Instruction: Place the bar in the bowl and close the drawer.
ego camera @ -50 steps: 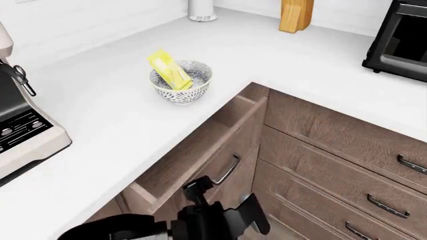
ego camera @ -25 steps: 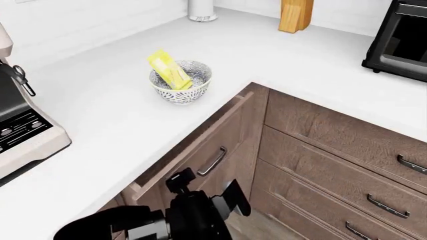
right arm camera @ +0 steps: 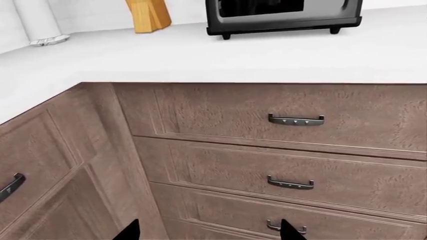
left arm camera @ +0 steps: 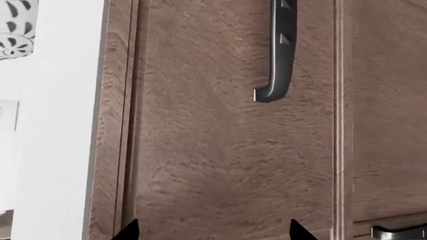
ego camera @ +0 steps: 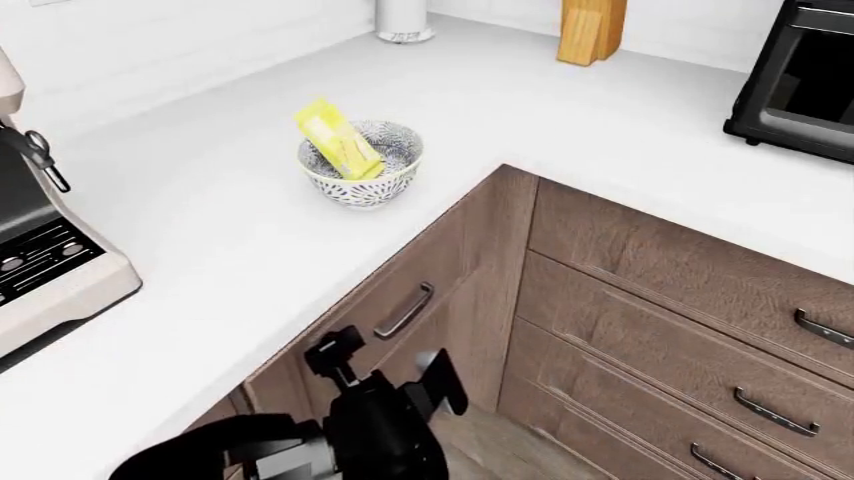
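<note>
Bar [ego camera: 338, 140]: yellow, lying in the bowl [ego camera: 363, 165] on the white worktop [ego camera: 200, 220]; long axis tilted, upper end jutting over the rim toward the back wall.

Drawer [ego camera: 400, 300]: front still slightly out past the worktop edge; handle [ego camera: 403, 310] runs along the front.

Left end effector [ego camera: 387, 372]: open wide, empty, just before the drawer front. The left wrist view shows the handle [left arm camera: 280, 50] close up.

Right end effector [right arm camera: 208, 231]: seen only in the right wrist view, tips apart, holding nothing, facing the stacked drawers [right arm camera: 280, 150].

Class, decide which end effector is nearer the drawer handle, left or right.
Left. The left end effector sits right at the drawer front, below its handle. The right end effector faces the other cabinet's drawers, farther away.
</note>
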{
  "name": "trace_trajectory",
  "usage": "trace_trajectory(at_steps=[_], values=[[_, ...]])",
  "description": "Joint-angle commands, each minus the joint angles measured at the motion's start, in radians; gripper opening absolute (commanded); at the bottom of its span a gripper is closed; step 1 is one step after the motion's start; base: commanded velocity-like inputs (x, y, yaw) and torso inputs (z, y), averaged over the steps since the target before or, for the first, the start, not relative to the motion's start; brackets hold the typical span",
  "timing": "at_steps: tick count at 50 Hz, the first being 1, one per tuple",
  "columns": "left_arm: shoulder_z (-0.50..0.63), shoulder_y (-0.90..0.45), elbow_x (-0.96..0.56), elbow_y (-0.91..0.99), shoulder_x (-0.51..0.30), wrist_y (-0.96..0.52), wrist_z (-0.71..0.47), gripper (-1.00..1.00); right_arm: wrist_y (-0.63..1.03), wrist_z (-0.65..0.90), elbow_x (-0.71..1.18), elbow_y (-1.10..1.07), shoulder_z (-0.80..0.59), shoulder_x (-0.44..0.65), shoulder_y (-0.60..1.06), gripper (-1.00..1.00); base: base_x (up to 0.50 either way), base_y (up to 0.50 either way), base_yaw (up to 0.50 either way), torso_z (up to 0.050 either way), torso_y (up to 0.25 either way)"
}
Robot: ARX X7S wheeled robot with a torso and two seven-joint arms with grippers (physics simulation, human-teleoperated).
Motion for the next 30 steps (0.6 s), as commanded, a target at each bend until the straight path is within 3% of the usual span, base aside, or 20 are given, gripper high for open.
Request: trace_trajectory(at_steps=[1,30], values=[[0.002,0.010,0.081,-0.043,0.000,-0.039,-0.017,1.00,-0.001,0.000,0.006,0.003,0.005,0.000,0.000,1.00,0.00,0.00,0.00,0.000,0.000],[-0.001,0.006,0.071,-0.131,0.000,-0.043,0.020,1.00,-0.001,0.000,0.013,0.010,0.014,0.000,-0.005,1.00,0.00,0.00,0.00,0.000,0.000]])
